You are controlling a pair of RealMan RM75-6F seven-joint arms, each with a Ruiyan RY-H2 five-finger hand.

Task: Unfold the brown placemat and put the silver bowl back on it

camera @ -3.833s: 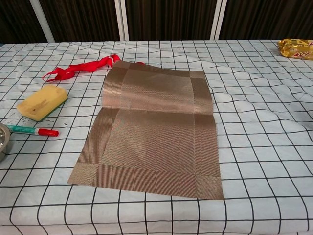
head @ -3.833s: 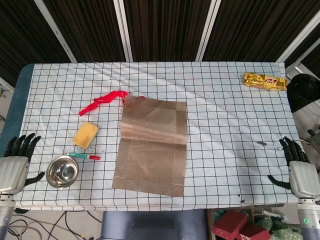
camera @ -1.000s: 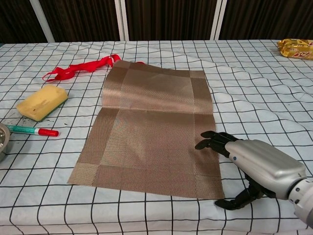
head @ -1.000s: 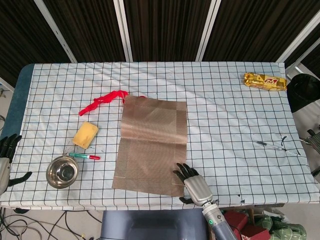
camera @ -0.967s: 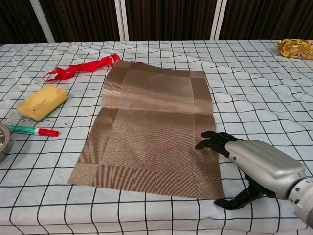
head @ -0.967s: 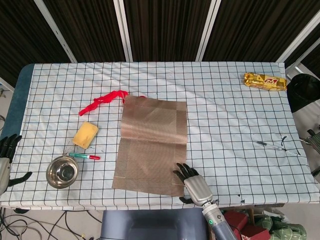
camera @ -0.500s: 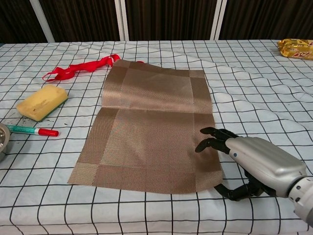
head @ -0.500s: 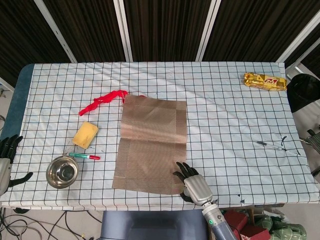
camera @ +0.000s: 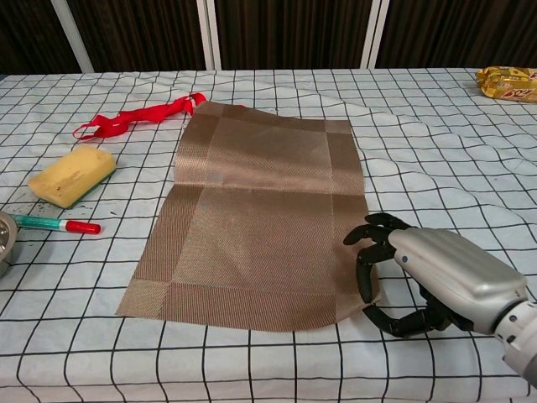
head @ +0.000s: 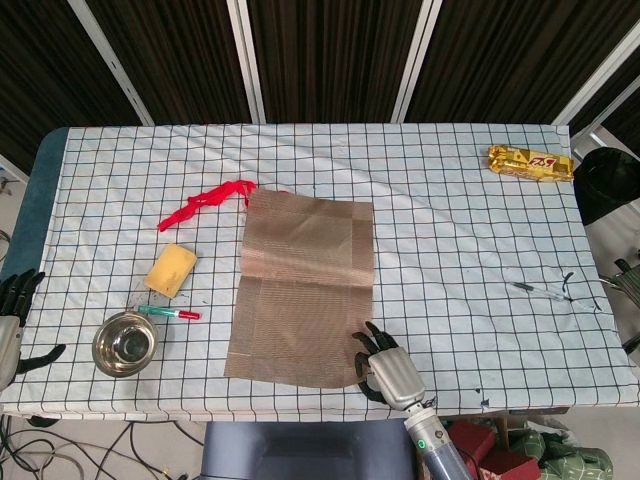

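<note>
The brown placemat lies on the checked tablecloth with a crease across its middle. My right hand is at its near right corner, fingers curled over the edge and thumb underneath. It pinches that corner, which is raised slightly off the cloth. The silver bowl stands on the cloth to the left of the mat, and only its rim shows in the chest view. My left hand hangs off the table's left edge near the bowl, fingers apart and holding nothing.
A yellow sponge, a green-and-red marker and a red ribbon lie left of the mat. A gold snack pack sits far right, and a pen lies near the right edge.
My right hand came from the table's right edge to the mat's near right corner. Its fingers have curled down onto that corner and lifted it. The left hand drew back off the left edge.
</note>
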